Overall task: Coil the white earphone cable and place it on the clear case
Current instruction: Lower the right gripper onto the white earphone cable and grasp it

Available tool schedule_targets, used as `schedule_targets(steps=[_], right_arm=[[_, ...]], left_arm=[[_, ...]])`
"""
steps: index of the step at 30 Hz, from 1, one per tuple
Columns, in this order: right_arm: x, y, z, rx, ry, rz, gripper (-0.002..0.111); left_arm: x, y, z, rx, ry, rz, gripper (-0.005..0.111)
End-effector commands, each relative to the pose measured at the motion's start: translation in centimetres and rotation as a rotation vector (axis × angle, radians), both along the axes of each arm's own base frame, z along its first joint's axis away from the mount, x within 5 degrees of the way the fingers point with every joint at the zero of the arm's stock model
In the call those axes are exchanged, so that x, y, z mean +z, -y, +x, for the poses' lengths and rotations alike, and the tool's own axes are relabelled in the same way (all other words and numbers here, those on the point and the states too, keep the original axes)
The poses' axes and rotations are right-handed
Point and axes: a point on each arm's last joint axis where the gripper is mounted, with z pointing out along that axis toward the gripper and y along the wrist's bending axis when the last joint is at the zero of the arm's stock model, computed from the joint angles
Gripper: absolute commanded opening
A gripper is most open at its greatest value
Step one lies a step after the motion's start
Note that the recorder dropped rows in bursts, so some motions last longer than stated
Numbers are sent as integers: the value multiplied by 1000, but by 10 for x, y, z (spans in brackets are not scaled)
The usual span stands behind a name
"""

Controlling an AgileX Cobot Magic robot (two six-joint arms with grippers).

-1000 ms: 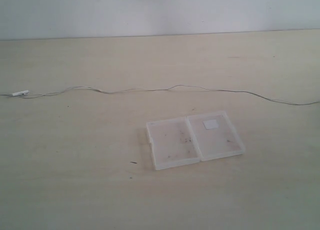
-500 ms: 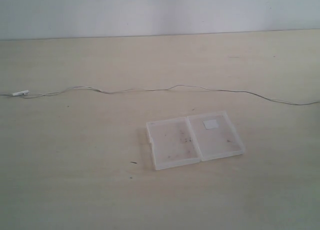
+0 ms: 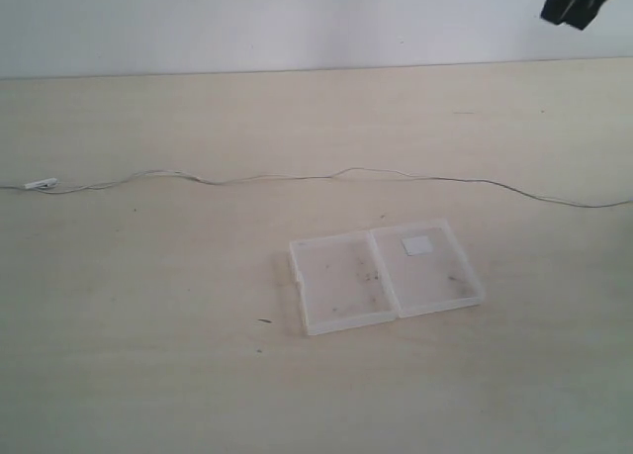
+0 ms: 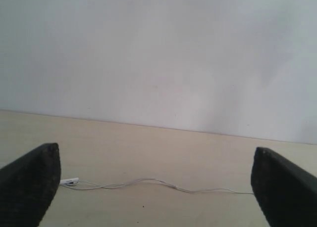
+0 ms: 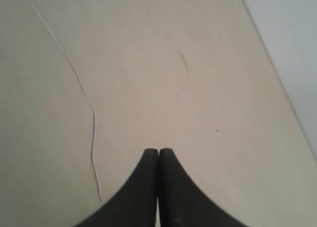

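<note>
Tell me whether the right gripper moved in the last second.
Yes. The right gripper has entered at top right, above the far edge of the table.

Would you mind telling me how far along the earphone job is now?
Done: nothing yet; the white earphone cable lies stretched across the table, apart from the clear case, which lies open. In hand: nothing; the left gripper is open, the right gripper shut on nothing. Left: coiling and placing.
</note>
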Motion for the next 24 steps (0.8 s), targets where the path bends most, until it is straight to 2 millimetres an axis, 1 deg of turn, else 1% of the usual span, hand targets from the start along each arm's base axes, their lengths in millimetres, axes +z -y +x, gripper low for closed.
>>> schedule_targets(steps=[1,2,3,6,9,11,13,17,18,19,21,24], right_arm=[[-37,-39,22,140,-100,-23,0],[-45,-48,26,159,-109,-29,0],[-56,-62,31,187,-123,-37,0],[-80,-92,37,248,-150,-60,0],[-96,-114,37,276,-176,-62,0],[-102,-125,34,263,-191,-56,4],[-108,-132,32,272,-206,-58,13],[-119,-138,32,288,-227,-68,44],[-121,-139,32,292,-231,-71,50],[-125,-139,32,297,-237,-80,54],[-131,-140,34,319,-231,-89,58],[-139,-142,36,374,-218,-102,59]], left_arm=[[0,0,0,4,12,3,105],[0,0,0,4,12,3,105],[0,0,0,4,12,3,105],[0,0,0,4,12,3,105],[0,0,0,4,12,3,105],[0,0,0,4,12,3,105],[0,0,0,4,12,3,105],[0,0,0,4,12,3,105],[0,0,0,4,12,3,105],[0,0,0,4,12,3,105],[0,0,0,4,12,3,105],[0,0,0,4,12,3,105]])
